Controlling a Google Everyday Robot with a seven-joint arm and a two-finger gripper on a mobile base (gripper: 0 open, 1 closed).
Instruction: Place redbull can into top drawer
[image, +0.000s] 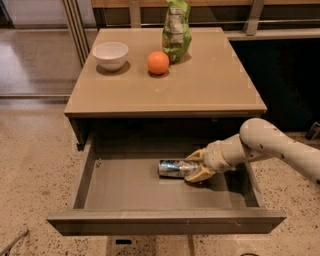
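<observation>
The redbull can, silver and blue, lies on its side on the grey floor of the open top drawer, about mid-width. My gripper reaches in from the right and sits at the can's right end. One tan finger is behind the can and one is in front of it. The can rests on the drawer floor as my gripper opens.
On the tabletop stand a white bowl, an orange and a green snack bag. My arm crosses the drawer's right wall. Speckled floor surrounds the table, with dark furniture at the right.
</observation>
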